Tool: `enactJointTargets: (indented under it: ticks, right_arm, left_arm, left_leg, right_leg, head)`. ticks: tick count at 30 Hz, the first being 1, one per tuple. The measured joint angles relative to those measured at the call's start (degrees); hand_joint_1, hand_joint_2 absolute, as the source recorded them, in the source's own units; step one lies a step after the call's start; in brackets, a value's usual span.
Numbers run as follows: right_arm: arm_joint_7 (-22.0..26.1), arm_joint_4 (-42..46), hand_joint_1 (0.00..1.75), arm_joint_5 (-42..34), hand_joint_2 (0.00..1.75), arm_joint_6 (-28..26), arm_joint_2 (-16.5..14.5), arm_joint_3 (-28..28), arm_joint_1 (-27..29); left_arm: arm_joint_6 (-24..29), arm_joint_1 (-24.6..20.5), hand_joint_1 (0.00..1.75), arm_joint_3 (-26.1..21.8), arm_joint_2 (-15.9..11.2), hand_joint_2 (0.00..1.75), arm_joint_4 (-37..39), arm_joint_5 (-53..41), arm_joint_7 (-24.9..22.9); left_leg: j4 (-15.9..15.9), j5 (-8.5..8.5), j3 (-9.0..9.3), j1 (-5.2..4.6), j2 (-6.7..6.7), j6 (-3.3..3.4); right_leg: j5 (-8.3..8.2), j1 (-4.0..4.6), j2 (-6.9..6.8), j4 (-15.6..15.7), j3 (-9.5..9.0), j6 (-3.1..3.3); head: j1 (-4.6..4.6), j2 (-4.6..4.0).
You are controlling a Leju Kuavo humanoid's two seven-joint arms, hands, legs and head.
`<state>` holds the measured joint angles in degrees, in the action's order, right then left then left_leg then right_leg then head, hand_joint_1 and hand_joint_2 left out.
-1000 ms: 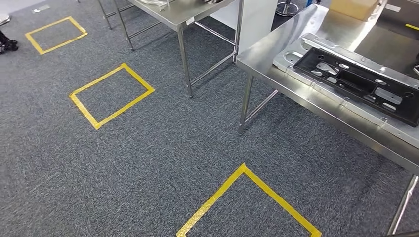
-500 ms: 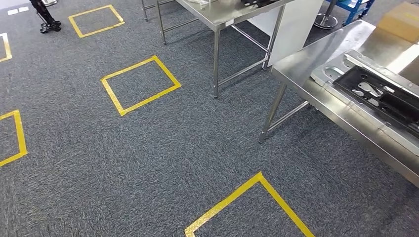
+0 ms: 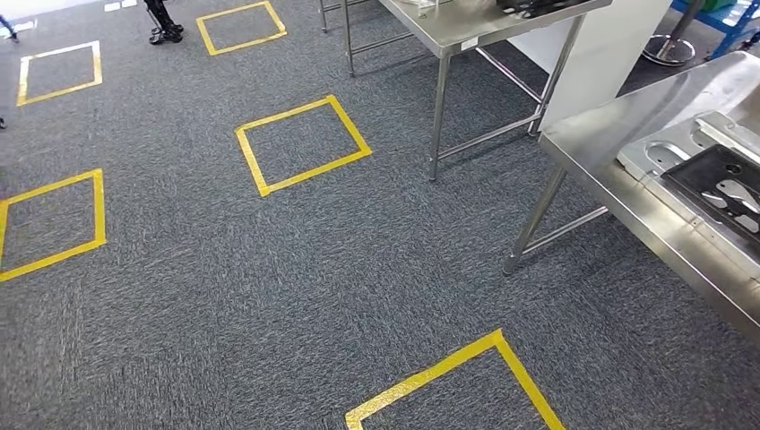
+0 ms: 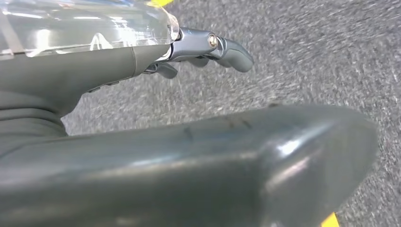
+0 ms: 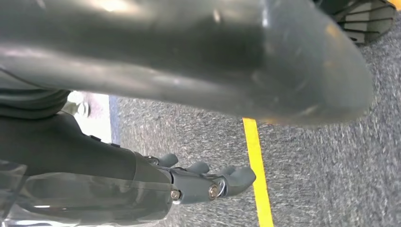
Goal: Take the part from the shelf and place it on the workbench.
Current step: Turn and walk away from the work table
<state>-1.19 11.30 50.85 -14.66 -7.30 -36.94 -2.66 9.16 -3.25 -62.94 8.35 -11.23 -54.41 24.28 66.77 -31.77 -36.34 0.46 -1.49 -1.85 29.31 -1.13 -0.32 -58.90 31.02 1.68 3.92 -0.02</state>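
Head view looks down on grey carpet [image 3: 269, 287] marked with yellow tape squares [image 3: 303, 144]. At the right edge stands a steel surface [image 3: 618, 170] on thin legs. On it, near its front left corner, lies a silvery metal plate [image 3: 659, 154], and on that plate rests a black tray [image 3: 721, 184] with pale cut-outs; the tray runs out of the picture, so its far end cannot be seen. A second steel surface [image 3: 466, 31] stands further back, with a dark thing at its far edge that is too cut off to name. Behind it is a white panel [image 3: 609, 54]. Whether the black tray is the part meant by the task cannot be told, and the shelf cannot be made out.

Left wrist view shows the left robot hand [image 4: 189, 94] hanging above the carpet, its thick grey thumb in front and the darker fingers [image 4: 231, 52] loosely curved and apart, with nothing between them. Right wrist view shows the right robot hand [image 5: 198, 142] likewise over the carpet, beside a yellow tape line [image 5: 257, 170]; its fingers [image 5: 236, 178] are spread a little and grasp nothing. Both are released.
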Motion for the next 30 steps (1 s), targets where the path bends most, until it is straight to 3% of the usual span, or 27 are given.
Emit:
enactJointTargets:
  ticks: [2, 3, 4, 5, 7, 9, 11, 12, 14, 15, 17, 18, 19, 20, 22, 24, 26, 28, 30]
  right_arm:
    - [0.0, 0.0, 0.0, -0.1, 0.0, 0.0, 0.0, -0.2, 0.2]
    - [0.0, 0.0, 0.0, -0.2, 0.0, 0.0, 0.0, -0.3, 0.2]
    - [0.0, 0.0, 0.0, -0.3, 0.0, 0.0, 0.0, -0.5, 0.1]
    - [0.0, 0.0, 0.0, -0.4, 0.0, 0.0, 0.0, -0.6, 0.1]
    - [0.0, 0.0, 0.0, -0.4, 0.0, 0.0, 0.0, -0.8, 0.0]
    - [0.0, 0.0, 0.0, -0.4, 0.0, 0.1, -0.1, -0.9, 0.0]
    - [-0.1, 0.0, 0.0, -0.4, 0.0, 0.1, -0.1, -0.9, -0.3]
    - [-0.2, 0.0, 0.0, -0.4, 0.0, 0.2, -0.1, -0.9, -0.5]
    - [-0.4, 0.0, 0.0, -0.4, 0.0, 0.2, 0.0, -1.0, -0.4]
    - [-0.6, 0.0, 0.0, -0.4, 0.0, 0.3, 0.0, -1.0, -0.2]
    - [-0.7, 0.0, 0.0, -0.4, 0.0, 0.3, 0.0, -1.1, 0.0]
    - [-0.7, 0.0, 0.0, -0.4, 0.0, 0.3, 0.0, -1.1, 0.0]
    - [-0.6, 0.0, 0.0, -0.3, 0.0, 0.3, 0.0, -1.2, 0.0]
    - [-0.5, 0.0, 0.0, -0.3, 0.0, 0.3, 0.0, -1.2, 0.0]
    - [-0.2, 0.0, 0.0, -0.3, 0.0, 0.3, 0.0, -1.2, 0.2]
    - [0.1, -0.1, 0.0, -0.2, 0.0, 0.3, 0.0, -1.2, 0.2]
    - [0.3, -0.1, 0.0, 0.0, 0.0, 0.5, 0.0, -1.3, -0.1]
    - [0.3, -0.1, 0.0, 0.1, 0.0, 0.7, 0.1, -1.3, -0.2]
    - [0.3, -0.1, 0.0, 0.1, 0.0, 0.9, 0.1, -1.3, -0.1]
  left_arm:
    - [-0.1, -0.1, 0.0, 0.1, 0.0, 0.0, 0.0, -0.2, -0.1]
    - [-0.1, 0.0, 0.0, 0.2, 0.0, 0.0, 0.0, -0.2, -0.2]
    - [-0.1, 0.1, 0.0, 0.2, 0.0, 0.0, 0.0, -0.3, -0.3]
    - [-0.1, 0.1, 0.0, 0.2, -0.1, 0.0, 0.0, -0.3, -0.4]
    - [-0.1, 0.0, 0.0, 0.2, -0.2, 0.0, 0.0, -0.6, -0.6]
    - [-0.1, -0.1, 0.0, 0.4, -0.2, 0.0, 0.0, -0.8, -0.6]
    - [-0.1, 0.0, 0.0, 0.5, -0.3, 0.0, 0.0, -0.8, -0.7]
    - [-0.1, 0.1, 0.0, 0.6, -0.3, 0.0, 0.0, -0.8, -0.6]
    - [-0.2, 0.1, 0.0, 0.7, -0.2, 0.0, 0.0, -0.8, -0.6]
    - [-0.2, 0.0, 0.0, 0.8, -0.2, 0.0, 0.0, -0.8, -0.6]
    - [-0.2, -0.2, 0.0, 1.0, -0.2, 0.0, 0.0, -0.8, -0.5]
    - [-0.2, -0.3, 0.0, 1.1, -0.2, 0.0, 0.0, -0.8, -0.5]
    - [-0.2, -0.2, 0.0, 1.1, -0.2, 0.0, 0.0, -0.8, -0.4]
    - [-0.2, -0.2, 0.0, 1.1, -0.2, 0.0, 0.0, -0.8, -0.5]
    - [-0.2, -0.2, 0.0, 1.1, -0.2, 0.0, 0.0, -0.8, -0.5]
    - [-0.1, -0.2, 0.0, 1.2, -0.2, 0.0, 0.0, -0.8, -0.6]
    - [-0.1, -0.1, 0.0, 1.2, -0.2, 0.0, 0.0, -0.8, -0.8]
    - [0.0, 0.1, 0.0, 1.2, -0.2, 0.0, 0.0, -0.8, -1.0]
    - [-0.1, 0.0, 0.0, 1.2, -0.2, 0.0, 0.0, -0.9, -1.0]
  left_leg:
    - [7.3, -2.83, -3.65, 0.11, 0.9, -0.17]
    - [8.6, -2.81, -4.32, 0.12, 1.0, -0.13]
    - [7.4, -1.58, -3.67, 0.1, 1.15, 0.03]
    - [3.9, 0.39, -1.9, 0.01, 1.58, 0.33]
    - [-4.6, 3.66, 2.4, -0.61, 4.2, 1.29]
    - [-8.3, 4.4, 4.06, -1.32, 5.84, 2.0]
    - [-8.8, 4.61, 4.18, -1.43, 4.71, 2.43]
    - [-9.4, 4.91, 4.51, -1.3, 4.05, 2.62]
    - [-10.5, 5.61, 5.19, -0.88, 2.75, 3.21]
    - [-10.7, 5.77, 5.24, -0.81, 2.08, 3.37]
    - [-10.7, 5.78, 5.21, -0.75, 0.56, 3.57]
    - [-10.7, 5.72, 5.26, -0.72, -0.29, 3.53]
    - [-10.5, 5.63, 5.34, -0.64, -1.12, 3.4]
    - [-10.2, 5.46, 5.42, -0.49, -1.97, 3.16]
    - [-9.1, 4.79, 5.17, -0.25, -3.56, 2.34]
    - [-8.2, 4.23, 4.59, -0.16, -4.8, 1.48]
    - [-8.1, 4.21, 4.2, 0.07, -5.8, 0.75]
    - [-7.1, 3.58, 3.65, 0.19, -4.0, 0.19]
    - [-1.7, 0.74, 1.08, 0.16, -0.5, -0.16]
  right_leg:
    - [0.19, 0.34, -1.62, 0.0, -0.02, 0.24]
    - [0.29, 0.47, -2.33, 0.0, -0.07, 0.29]
    - [0.41, 0.58, -3.03, 0.0, -0.21, 0.29]
    - [0.56, 0.68, -3.68, 0.0, -0.41, 0.27]
    - [0.91, 0.87, -4.93, 0.0, -0.87, 0.01]
    - [1.2, 0.96, -5.97, 0.0, -1.14, -0.46]
    - [1.37, 0.96, -6.9, 0.2, -1.44, -1.01]
    - [1.6, 0.9, -6.34, 0.1, -1.61, -1.29]
    - [3.62, 0.74, -3.33, -2.8, -0.57, -1.73]
    - [5.37, 0.58, -1.48, -6.1, 1.0, -1.85]
    - [8.44, 0.35, 0.02, -13.5, 4.97, -2.06]
    - [8.53, 0.19, 0.18, -15.4, 6.19, -2.25]
    - [7.44, 0.03, 0.26, -15.1, 6.4, -2.44]
    - [5.27, -0.21, 0.55, -12.6, 5.52, -2.68]
    - [1.16, -0.8, 2.77, -5.4, 2.64, -3.13]
    - [-0.04, -0.94, 4.45, -1.7, 1.17, -2.9]
    - [0.13, -0.66, 3.67, -1.6, 1.08, -2.01]
    - [0.0, -0.53, 2.37, -1.2, 0.8, -1.1]
    - [0.02, -0.31, 0.78, -0.9, 0.56, -0.43]
  head:
    - [-0.01, 0.0]
    - [-0.01, 0.0]
    - [-0.01, 0.0]
    - [-0.01, 0.0]
    - [-0.01, 0.0]
    - [-0.01, 0.0]
    - [0.0, 0.0]
    - [-0.01, 0.0]
    - [-0.03, 0.0]
    - [-0.03, 0.0]
    - [-0.03, 0.0]
    - [-0.03, 0.0]
    - [-0.03, 0.0]
    - [-0.03, 0.0]
    - [-0.03, 0.0]
    - [-0.03, 0.0]
    - [-0.02, 0.0]
    - [-0.02, 0.0]
    - [-0.01, 0.0]
